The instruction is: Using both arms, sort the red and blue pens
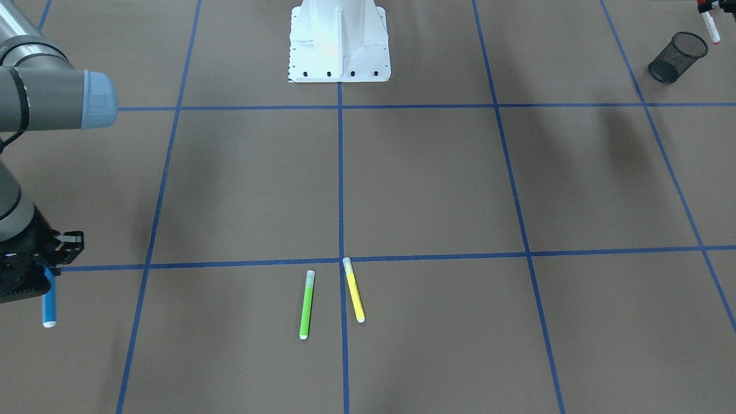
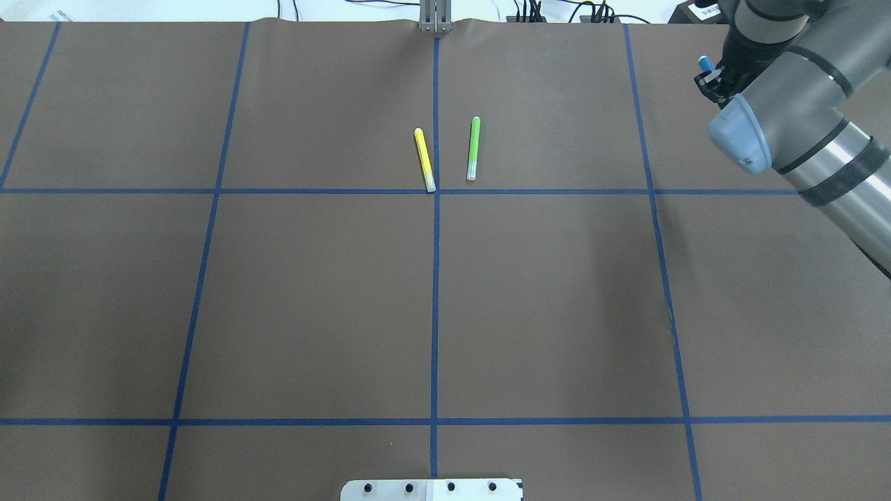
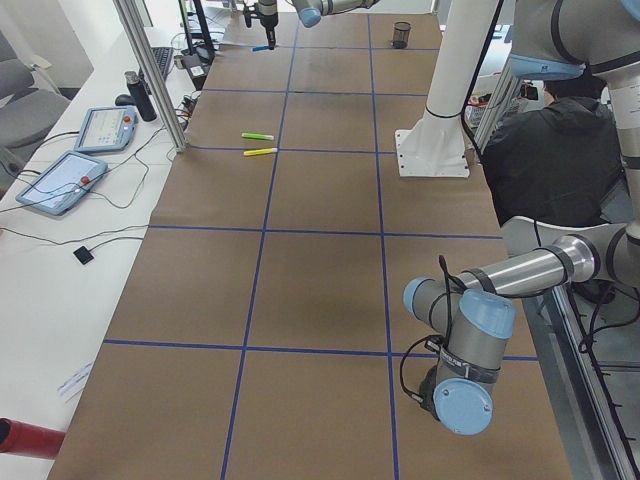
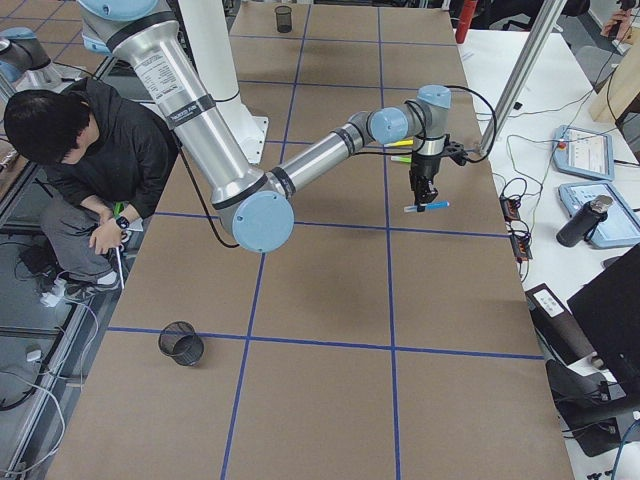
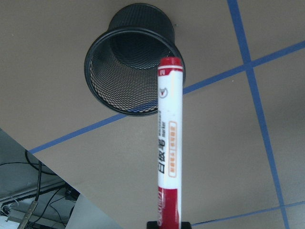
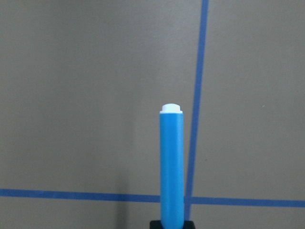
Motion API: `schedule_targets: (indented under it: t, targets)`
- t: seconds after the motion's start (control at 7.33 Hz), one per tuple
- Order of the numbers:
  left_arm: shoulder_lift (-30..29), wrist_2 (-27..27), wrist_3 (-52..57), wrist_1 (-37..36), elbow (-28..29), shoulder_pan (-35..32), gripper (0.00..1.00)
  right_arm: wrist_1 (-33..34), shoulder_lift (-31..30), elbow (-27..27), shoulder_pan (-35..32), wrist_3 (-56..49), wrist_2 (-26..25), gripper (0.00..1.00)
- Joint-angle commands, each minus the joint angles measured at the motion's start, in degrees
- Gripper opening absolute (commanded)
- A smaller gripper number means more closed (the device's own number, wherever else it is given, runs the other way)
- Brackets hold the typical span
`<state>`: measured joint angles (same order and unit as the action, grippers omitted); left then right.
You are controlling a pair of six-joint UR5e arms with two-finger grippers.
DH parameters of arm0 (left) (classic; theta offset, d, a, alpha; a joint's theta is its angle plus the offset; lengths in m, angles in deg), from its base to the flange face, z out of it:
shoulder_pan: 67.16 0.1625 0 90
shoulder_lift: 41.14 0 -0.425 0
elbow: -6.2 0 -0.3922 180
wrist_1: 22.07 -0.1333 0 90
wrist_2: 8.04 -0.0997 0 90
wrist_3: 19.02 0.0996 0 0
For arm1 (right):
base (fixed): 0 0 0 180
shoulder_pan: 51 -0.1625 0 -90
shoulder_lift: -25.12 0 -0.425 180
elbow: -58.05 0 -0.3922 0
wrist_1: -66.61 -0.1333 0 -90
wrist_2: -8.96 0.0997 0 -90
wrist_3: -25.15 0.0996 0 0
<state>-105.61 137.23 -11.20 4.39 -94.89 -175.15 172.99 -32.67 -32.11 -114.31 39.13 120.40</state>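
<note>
My left jaws are closed on the red pen [image 5: 168,143], gripping its lower red section at the bottom centre of the left wrist view. The far red tip overlaps the rim of the black mesh cup [image 5: 133,71]. In the front-facing view, pen and cup sit in the upper right corner.

My right jaws are closed on the blue pen [image 6: 171,167], white end pointing away from me. In the front-facing view it is at the lower left edge.

Green marker [image 1: 307,305] and yellow marker [image 1: 353,289] lie side by side on the desk [image 1: 402,184], lower centre, not touching.
</note>
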Motion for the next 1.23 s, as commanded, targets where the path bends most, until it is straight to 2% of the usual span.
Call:
schedule_targets:
  t: [0.0,0.14,0.55,0.82,1.09]
  targets:
    - [0.0,0.2,1.8,-0.5,2.0,-0.1,0.0,8.0,-0.1,-0.1,-4.7,-13.2,-1.6,0.0]
    - [0.0,1.6,1.9,-1.0,2.6,-0.1,0.0,10.6,0.1,-0.1,-5.2,-14.1,-3.1,0.0]
    - [0.3,3.2,2.6,-3.0,3.3,-0.1,0.0,12.0,-0.1,0.3,-7.6,-19.2,-4.5,0.0]
    - [0.6,3.3,2.6,-3.3,3.4,-0.1,0.0,17.8,0.1,0.1,-8.2,-21.1,-8.1,0.0]
    - [0.5,4.1,2.6,-3.3,3.4,0.0,0.0,25.5,-0.2,-0.5,-10.5,-24.6,-9.0,0.0]
